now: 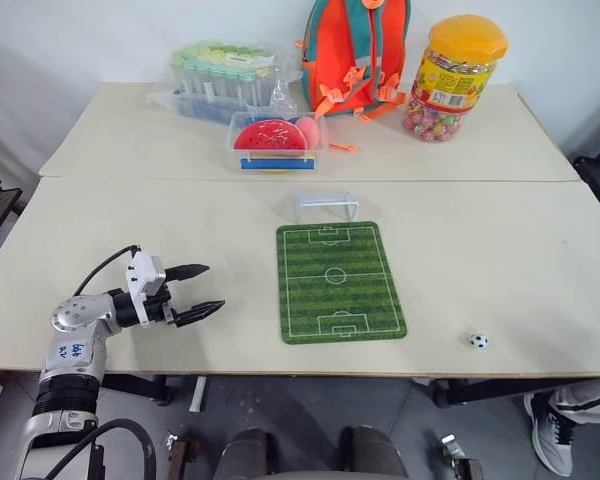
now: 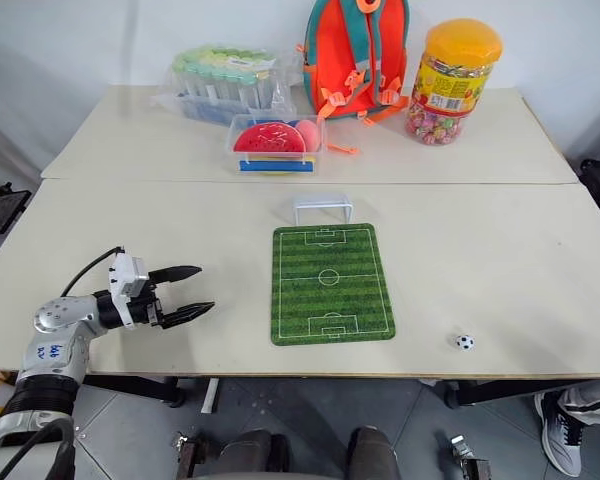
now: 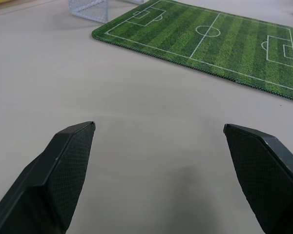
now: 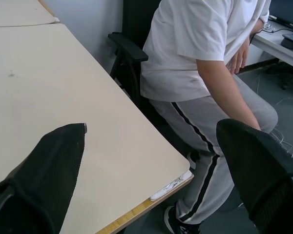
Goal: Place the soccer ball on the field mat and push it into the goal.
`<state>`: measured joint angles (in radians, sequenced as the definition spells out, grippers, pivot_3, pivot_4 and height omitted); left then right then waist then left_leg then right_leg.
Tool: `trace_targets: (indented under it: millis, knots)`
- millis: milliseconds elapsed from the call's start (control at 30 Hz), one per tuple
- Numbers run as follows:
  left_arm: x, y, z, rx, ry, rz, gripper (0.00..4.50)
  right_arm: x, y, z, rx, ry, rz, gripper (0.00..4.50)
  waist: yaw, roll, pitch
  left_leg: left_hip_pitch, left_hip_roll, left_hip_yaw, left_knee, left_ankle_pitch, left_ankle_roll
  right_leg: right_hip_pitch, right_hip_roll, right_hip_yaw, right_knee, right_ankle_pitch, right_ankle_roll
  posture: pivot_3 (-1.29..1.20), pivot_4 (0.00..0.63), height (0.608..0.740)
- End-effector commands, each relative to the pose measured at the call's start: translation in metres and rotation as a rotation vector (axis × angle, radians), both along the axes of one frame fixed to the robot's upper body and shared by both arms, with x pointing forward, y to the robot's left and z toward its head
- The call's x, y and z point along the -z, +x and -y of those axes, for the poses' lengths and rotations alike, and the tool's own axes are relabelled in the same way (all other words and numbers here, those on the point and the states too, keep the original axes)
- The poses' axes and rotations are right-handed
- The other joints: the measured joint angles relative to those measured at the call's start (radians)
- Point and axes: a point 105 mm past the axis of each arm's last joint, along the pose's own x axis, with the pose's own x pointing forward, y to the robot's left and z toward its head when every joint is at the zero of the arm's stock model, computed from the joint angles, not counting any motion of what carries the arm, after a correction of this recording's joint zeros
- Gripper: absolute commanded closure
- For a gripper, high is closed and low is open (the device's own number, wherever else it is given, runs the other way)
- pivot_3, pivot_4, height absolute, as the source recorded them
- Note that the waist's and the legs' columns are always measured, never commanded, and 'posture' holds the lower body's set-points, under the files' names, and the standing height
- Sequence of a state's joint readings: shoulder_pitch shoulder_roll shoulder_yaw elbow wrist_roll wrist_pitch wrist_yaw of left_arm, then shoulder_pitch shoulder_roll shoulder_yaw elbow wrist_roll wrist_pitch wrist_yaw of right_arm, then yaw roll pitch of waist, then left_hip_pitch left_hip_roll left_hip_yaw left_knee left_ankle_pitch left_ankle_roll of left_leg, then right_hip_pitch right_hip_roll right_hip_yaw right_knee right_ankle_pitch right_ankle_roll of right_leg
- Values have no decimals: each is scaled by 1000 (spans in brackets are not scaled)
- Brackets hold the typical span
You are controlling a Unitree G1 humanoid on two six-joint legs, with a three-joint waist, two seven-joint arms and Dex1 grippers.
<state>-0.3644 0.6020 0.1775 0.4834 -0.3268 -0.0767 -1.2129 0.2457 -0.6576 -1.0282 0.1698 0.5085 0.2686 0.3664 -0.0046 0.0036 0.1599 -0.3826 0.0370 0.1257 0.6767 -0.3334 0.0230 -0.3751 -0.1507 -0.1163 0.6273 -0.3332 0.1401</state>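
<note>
The soccer ball (image 1: 478,340) lies on the bare table near the front edge, to the right of the field mat (image 1: 340,280) and off it. The green mat with white lines lies in the middle of the near table, and the small white goal (image 1: 326,207) stands just beyond its far short side. My left gripper (image 1: 202,291) hovers open over the table left of the mat, pointing toward it, with nothing between its fingers; the left wrist view shows the mat (image 3: 210,41) and goal (image 3: 90,9) ahead. My right gripper (image 4: 154,139) is open and empty over the table's right edge.
On the far table stand a clear open box with red and pink things in it, a rack of capped tubes (image 1: 223,78), an orange backpack (image 1: 355,52) and a candy jar (image 1: 454,78). A seated person (image 4: 205,73) is close beside the table's right edge.
</note>
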Motion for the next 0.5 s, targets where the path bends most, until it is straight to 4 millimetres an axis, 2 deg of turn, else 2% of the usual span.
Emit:
trace_targets:
  millis: [33,167,300,500]
  knots:
    - [-7,2,2,25,26,45,0,-10,-5,2,9,-29,29,13,1,0,0,0,0,0,0,0,0,0,0,0,0,0,0,0,150,740]
    - [-9,11,1,-21,-10,23,0,-10,-7,-2,7,-23,35,13,1,0,0,0,-3,0,0,0,0,0,0,0,0,0,0,0,150,740]
    - [-13,12,4,-3,-9,39,0,-17,-9,-9,-14,-34,45,13,1,0,0,0,-2,0,0,0,0,0,0,0,0,0,0,0,150,740]
    - [-17,13,13,39,-32,9,0,-26,1,-56,-278,-45,-26,13,2,0,0,0,-1,0,0,0,0,0,0,0,0,0,0,0,150,740]
